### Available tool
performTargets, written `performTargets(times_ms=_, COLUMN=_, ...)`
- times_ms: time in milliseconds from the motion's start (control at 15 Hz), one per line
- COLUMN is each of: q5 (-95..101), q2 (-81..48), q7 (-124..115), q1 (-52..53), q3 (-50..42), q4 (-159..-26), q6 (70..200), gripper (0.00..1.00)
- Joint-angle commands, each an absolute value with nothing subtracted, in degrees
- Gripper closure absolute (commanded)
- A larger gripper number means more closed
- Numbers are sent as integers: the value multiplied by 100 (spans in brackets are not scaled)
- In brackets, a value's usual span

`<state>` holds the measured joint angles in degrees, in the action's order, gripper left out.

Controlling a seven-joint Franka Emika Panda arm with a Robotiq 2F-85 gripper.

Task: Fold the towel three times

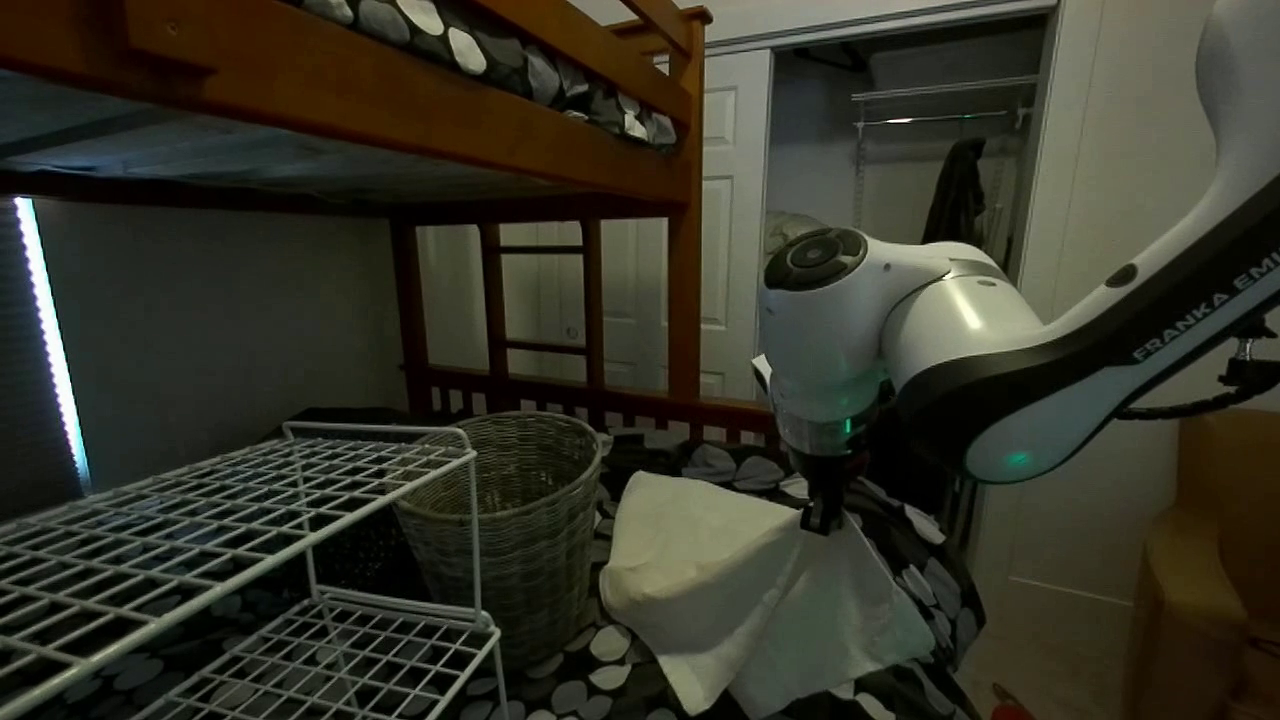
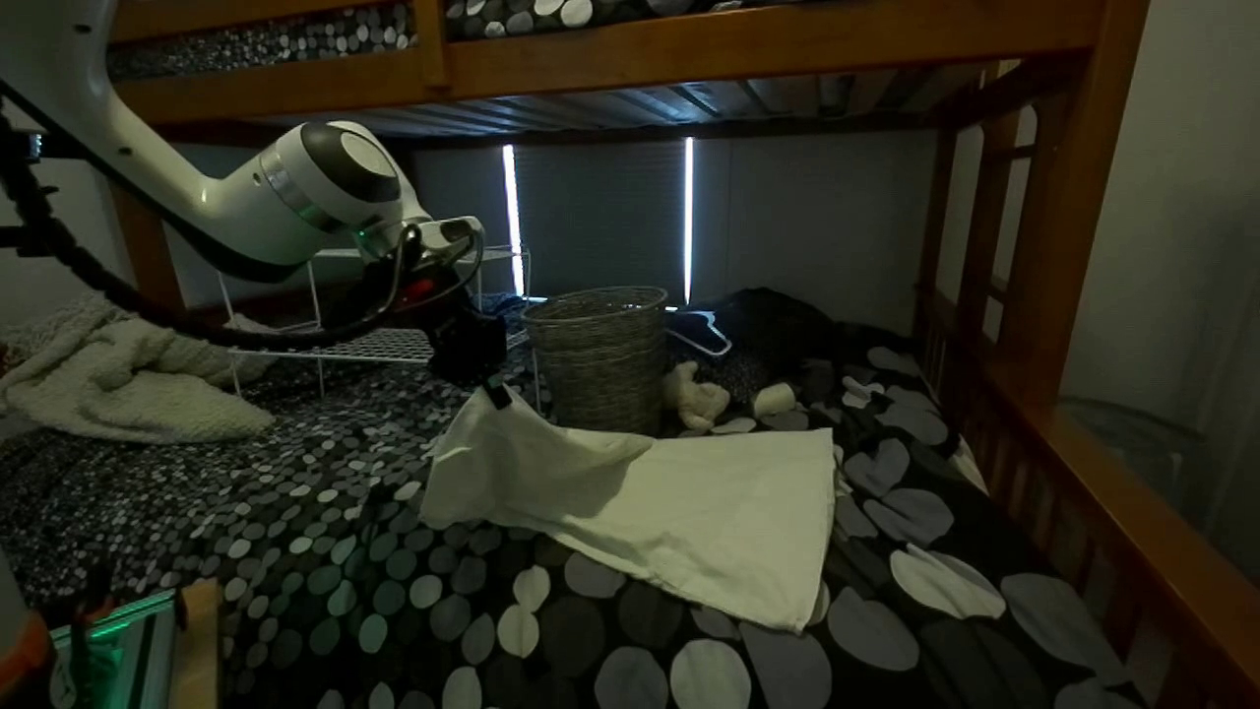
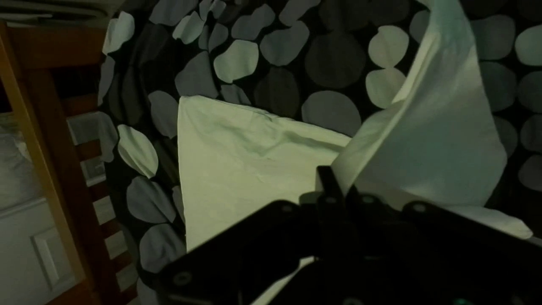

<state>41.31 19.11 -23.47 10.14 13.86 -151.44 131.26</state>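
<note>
Wrist view: the gripper (image 3: 338,182) pinches a raised peak of the cream towel (image 3: 241,173), its grip narrow; the rest drapes across the black, pale-dotted bed cover (image 3: 277,93). It should handle light and limp, not fragile, best taken by a corner or hem. In an exterior view, a coarsely woven, round-mouthed basket (image 2: 600,374) stands near.

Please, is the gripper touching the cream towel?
Touching. In an exterior view, the shut gripper pinches the raised end of the towel, which slopes down from the fingertips.
</note>
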Motion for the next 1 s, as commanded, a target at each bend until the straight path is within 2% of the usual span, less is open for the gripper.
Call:
performTargets(times_ms=0, q5=4098, q2=1922, q7=-2342, q1=952, q3=1466, q4=-15154, q6=13132, gripper=99)
performTargets(times_ms=333, q5=4353, q2=1405, q7=-2440, q1=612, q3=1364, q4=-14590, q6=12955, gripper=100)
performTargets(times_ms=667, q5=4803, q2=489, q7=-2686, q1=23, q3=863, q4=-13427, q6=13171, gripper=100)
performTargets(times_ms=933, q5=5046, q2=-377, q7=-3301, q1=-37, q3=531, q4=-12369, q6=13434, gripper=100)
